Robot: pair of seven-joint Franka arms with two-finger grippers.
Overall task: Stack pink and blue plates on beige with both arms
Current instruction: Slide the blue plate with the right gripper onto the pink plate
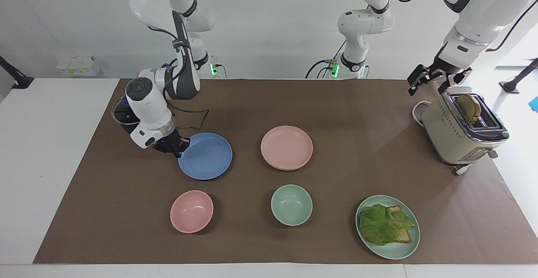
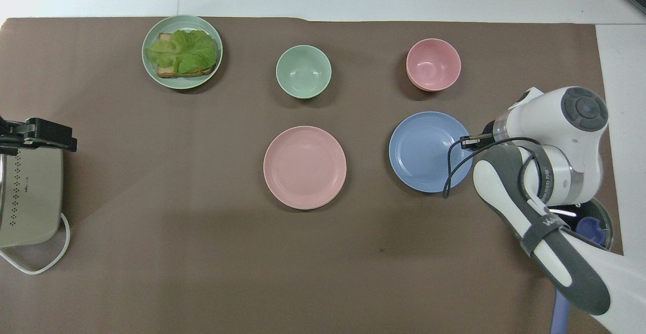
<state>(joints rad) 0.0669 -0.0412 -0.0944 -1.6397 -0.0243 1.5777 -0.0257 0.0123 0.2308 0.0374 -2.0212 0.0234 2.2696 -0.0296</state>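
closed right gripper point(image 1: 176, 147) pinching the rim of the blue plate point(image 1: 206, 156) at the right arm's end; best lifted level, then carried over the pink plate point(image 1: 286, 147), which seems to sit on a beige one, barely visible. waiting over the toaster point(image 1: 462, 129), left gripper point(image 1: 429, 79) spread wide, empty.

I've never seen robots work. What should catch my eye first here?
The right gripper is shut on the rim of the blue plate, at the right arm's end of the table. Beside it sits a pink plate. The left gripper waits, open, over a toaster with bread in it.
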